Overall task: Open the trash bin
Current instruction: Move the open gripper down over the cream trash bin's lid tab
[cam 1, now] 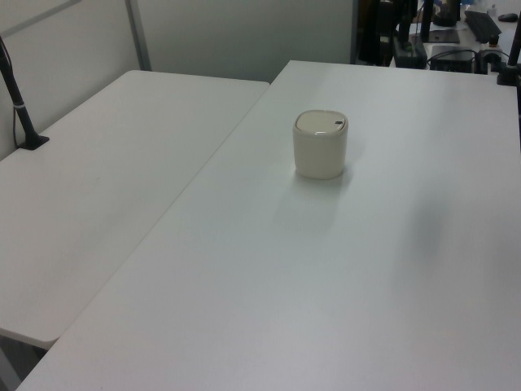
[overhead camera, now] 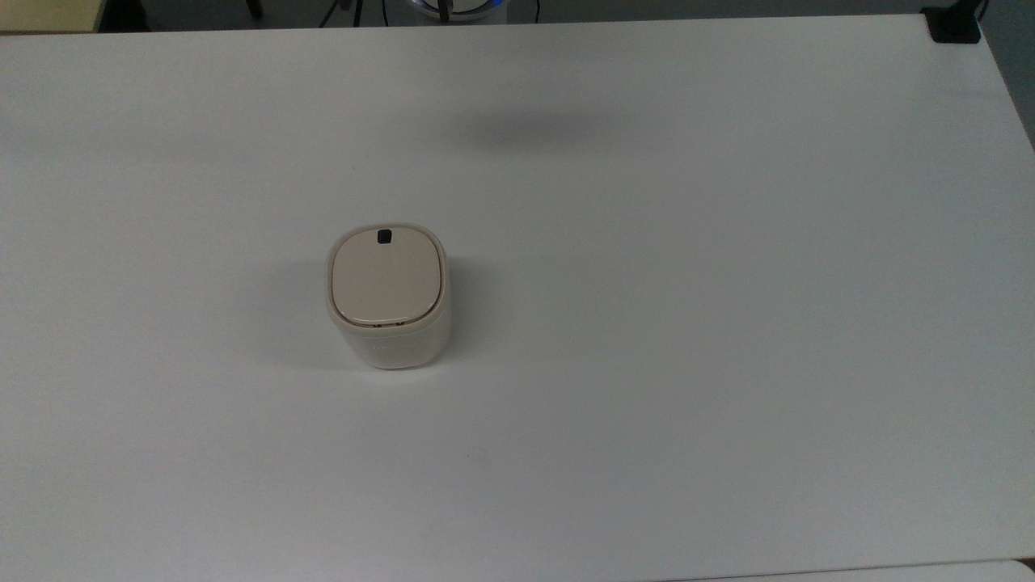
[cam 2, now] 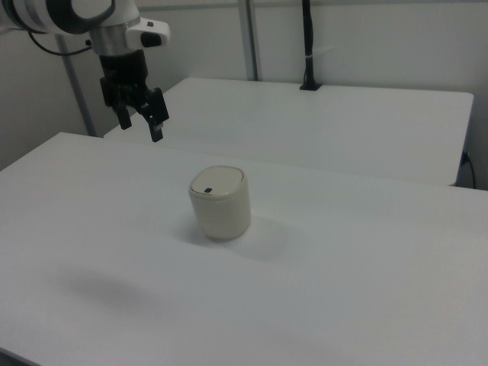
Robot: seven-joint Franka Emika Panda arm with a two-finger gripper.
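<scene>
Small cream-white plastic trash bin (cam 2: 220, 202), rounded-square, stands upright on the white worktop (cam 2: 343, 274). It sits below the pincer and toward the right view's right of it, well apart. Its flat beige lid (overhead camera: 387, 277) lies closed, flush in the rim. The small black square button (overhead camera: 384, 236) is on the lid edge nearest the pincer. Pincer (cam 2: 140, 122) hangs in the air above the worktop, black fingers (cam 2: 158, 116) spread apart, nothing held. Behind it: second white table (cam 2: 328, 126) with a black post (cam 2: 308, 46).
</scene>
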